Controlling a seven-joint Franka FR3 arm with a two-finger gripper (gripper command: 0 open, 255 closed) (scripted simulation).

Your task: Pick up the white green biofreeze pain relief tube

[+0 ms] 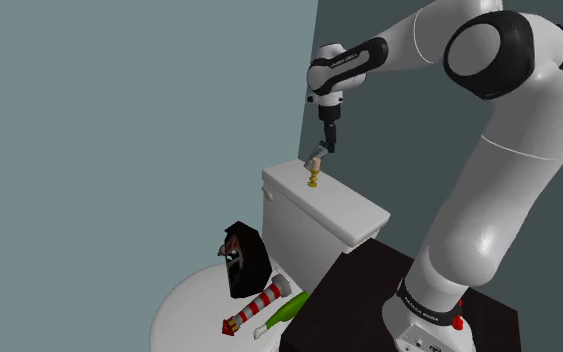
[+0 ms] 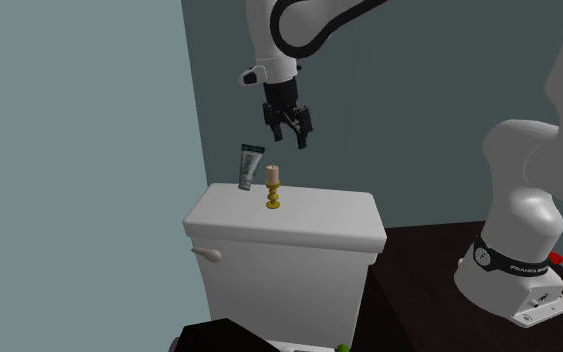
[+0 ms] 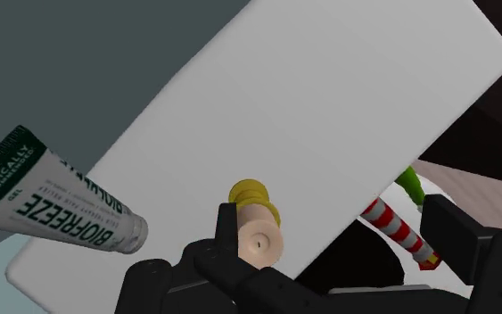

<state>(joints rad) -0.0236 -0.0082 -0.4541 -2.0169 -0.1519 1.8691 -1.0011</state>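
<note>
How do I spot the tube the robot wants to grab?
Find the white toilet tank. On its lid stand two small things. The tube is the tilted white and dark green one marked BIOFREEZE, beside the candle on its gold holder.

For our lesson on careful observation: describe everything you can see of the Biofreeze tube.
The Biofreeze tube is white with a dark green crimped end and green lettering. It stands cap-down, slightly tilted, on the white toilet tank lid, beside a candle without touching it. The open gripper hangs above, apart.
</note>
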